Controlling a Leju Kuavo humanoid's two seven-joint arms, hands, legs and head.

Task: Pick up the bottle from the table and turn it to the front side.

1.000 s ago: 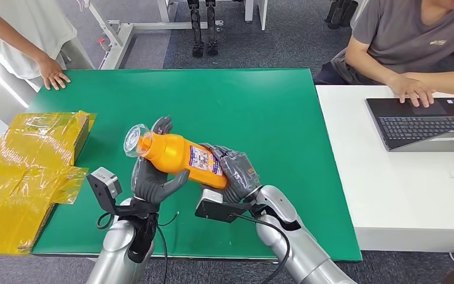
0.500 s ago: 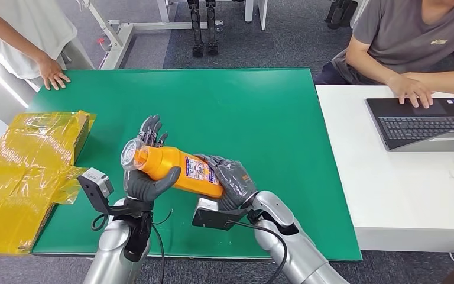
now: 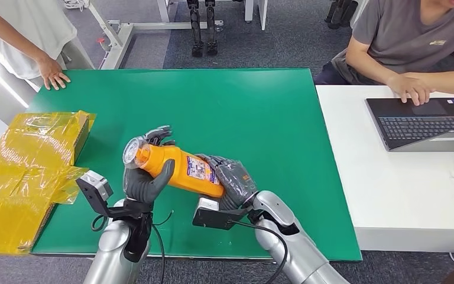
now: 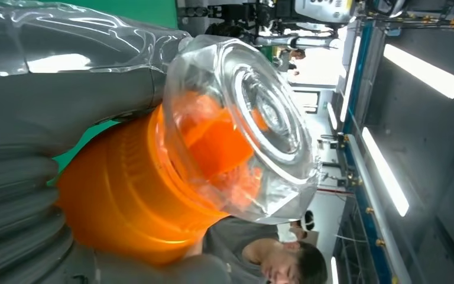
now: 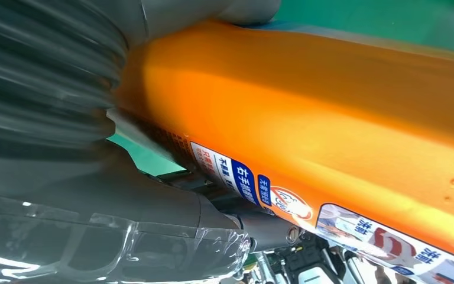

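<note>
Bottle [image 3: 177,167]: orange, clear cap [image 3: 132,152], printed label [image 3: 200,170] — held lying tilted in the air above the near part of the green table [image 3: 260,118], cap end toward the robot's left.
Left hand [image 3: 146,177]: curled round the neck end just behind the cap, thumb over the top, fingers beyond the far side; it is still closing on the bottle.
Right hand [image 3: 232,177]: wrapped round the base end, holding it; label partly facing up beside its fingers.
Step in hand: bottle already lifted, the left hand closing to take it over from the right — a judgement.
Next move calls for: closing the left hand fully, then the right letting go while the left keeps the hold; a slip is the risk.
Yellow wrapped box [image 3: 29,171]: at the table's left edge, apart from the bottle.
Person's hand [image 3: 53,74]: resting on the far left corner.
Laptop [image 3: 425,123]: on the white table [image 3: 390,195], a seated person typing.
</note>
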